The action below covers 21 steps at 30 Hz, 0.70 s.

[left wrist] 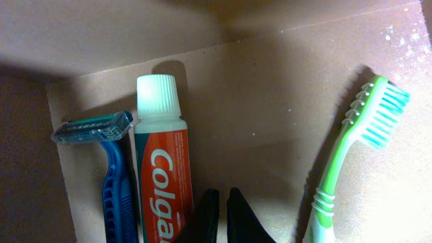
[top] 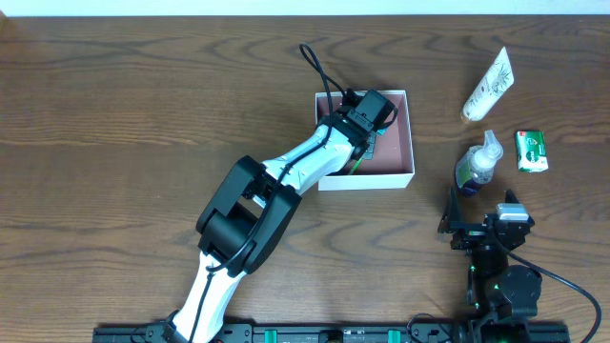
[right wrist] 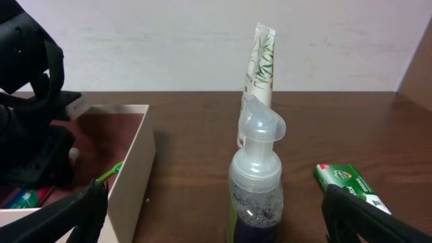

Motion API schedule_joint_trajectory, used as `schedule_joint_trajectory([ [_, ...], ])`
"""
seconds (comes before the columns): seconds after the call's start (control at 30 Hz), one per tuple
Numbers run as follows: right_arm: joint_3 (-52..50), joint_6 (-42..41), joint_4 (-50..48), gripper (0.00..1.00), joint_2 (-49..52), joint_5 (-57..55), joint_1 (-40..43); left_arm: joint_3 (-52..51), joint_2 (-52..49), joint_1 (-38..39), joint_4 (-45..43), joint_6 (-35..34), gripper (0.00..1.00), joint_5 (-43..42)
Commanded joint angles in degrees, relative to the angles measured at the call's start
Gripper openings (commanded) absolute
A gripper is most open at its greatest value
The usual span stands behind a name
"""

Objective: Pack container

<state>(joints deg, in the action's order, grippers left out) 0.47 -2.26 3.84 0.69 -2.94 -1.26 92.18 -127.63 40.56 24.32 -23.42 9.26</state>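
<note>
Pump btl (right wrist: 256,185) ahead of wide-spread R claw (right wrist: 212,199); tube (right wrist: 260,61) behind, container (right wrist: 135,162) L.

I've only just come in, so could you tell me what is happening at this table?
The left arm is reaching into the container. The left gripper is closed, apparently empty, just over a toothpaste tube, which has a blue razor beside it and a green toothbrush lying apart. The right gripper sits open by the pump bottle. That bottle, a white tube and a green packet are outside, not yet packed.
</note>
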Motion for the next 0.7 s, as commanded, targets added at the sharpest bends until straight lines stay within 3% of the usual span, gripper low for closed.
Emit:
schedule_joint_trajectory([
  [0.0, -0.15, 0.83, 0.2, 0.99, -0.31, 0.2, -0.15, -0.22, -0.63, -0.24, 0.57, -0.92, 0.08, 0.92],
  [0.67, -0.15, 0.83, 0.2, 0.99, -0.31, 0.2, -0.15, 0.35, 3.65, -0.24, 0.63, 3.26, 0.08, 0.87],
])
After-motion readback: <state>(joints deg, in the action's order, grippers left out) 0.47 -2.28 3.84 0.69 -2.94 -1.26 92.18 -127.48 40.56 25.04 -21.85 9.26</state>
